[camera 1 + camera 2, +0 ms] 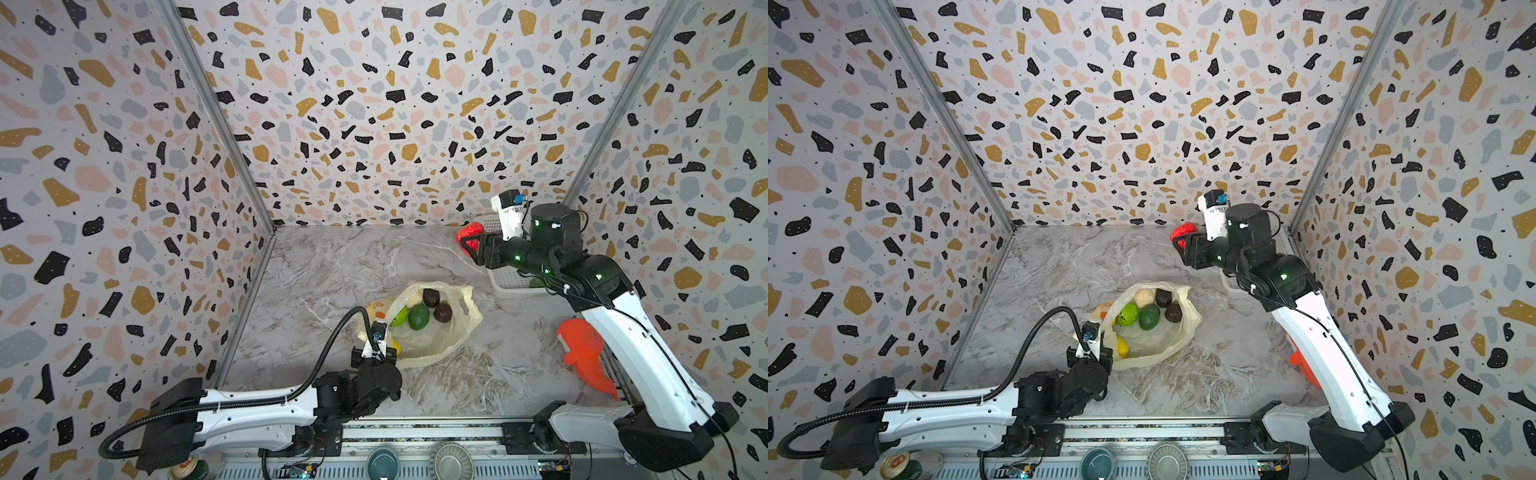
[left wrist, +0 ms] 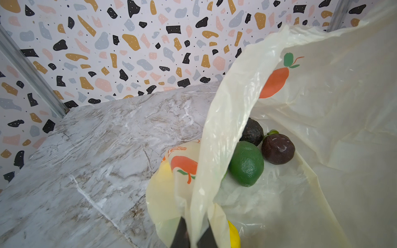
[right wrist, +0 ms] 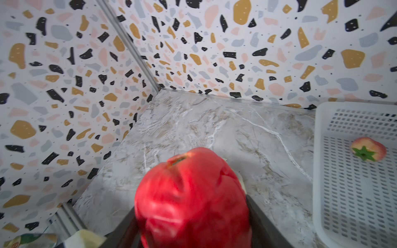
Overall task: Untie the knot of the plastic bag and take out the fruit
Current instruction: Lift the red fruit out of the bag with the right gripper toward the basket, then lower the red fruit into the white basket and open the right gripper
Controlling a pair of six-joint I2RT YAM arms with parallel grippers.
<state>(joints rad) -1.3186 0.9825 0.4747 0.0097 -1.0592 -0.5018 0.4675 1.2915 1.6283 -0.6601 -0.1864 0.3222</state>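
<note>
Near edge of the bench (image 1: 332, 270): my left fingers (image 2: 181, 236) pinched shut on the rim of the plastic bag (image 1: 463, 322), thin, limp film best held at its edge. Mid-bench, its mouth lies open, fruit (image 1: 418, 316) inside. Farther back, my right fingers (image 3: 264, 227) clasp a round, probably slick red fruit (image 3: 193, 197) near the white basket (image 3: 354, 193).

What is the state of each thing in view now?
plastic bag: untied, mouth open, lime and mangosteen inside
left gripper: shut on the plastic bag's edge
right gripper: shut on the red fruit
red fruit: held in the air, outside the bag
white basket: upright, one pink fruit inside
</note>
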